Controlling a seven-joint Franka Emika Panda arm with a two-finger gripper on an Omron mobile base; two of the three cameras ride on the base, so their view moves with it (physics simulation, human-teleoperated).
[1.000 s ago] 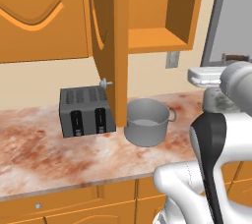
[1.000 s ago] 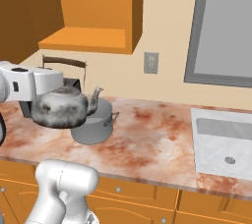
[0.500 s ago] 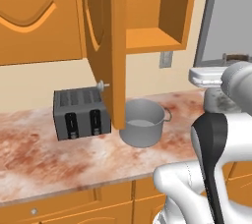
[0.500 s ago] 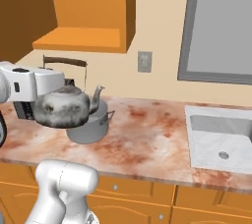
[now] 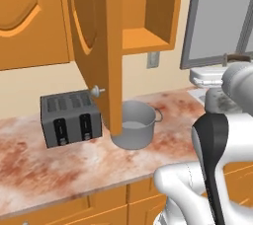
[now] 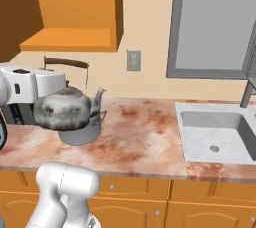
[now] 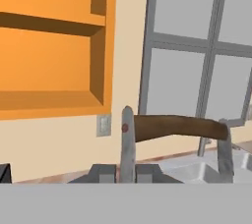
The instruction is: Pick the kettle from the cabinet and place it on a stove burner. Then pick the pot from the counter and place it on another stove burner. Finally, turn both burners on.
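Gripper (image 7: 126,171) clamped on kettle (image 6: 64,107) handle, kettle airborne above counter (image 6: 135,144); pot (image 5: 132,125) at 6 o'clock beneath open cabinet (image 5: 143,14).

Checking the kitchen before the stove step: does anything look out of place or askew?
The cabinet door hangs wide open over the counter, just above the pot. The kettle is held upright in the air; nothing is spilled.

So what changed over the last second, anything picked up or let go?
Nothing taken or released. The base drove to its right along the counter, so the whole scene slid left in both base views and more of the sink came in. The gripper stays shut on the kettle. Pot, toaster and open cabinet door unmoved.
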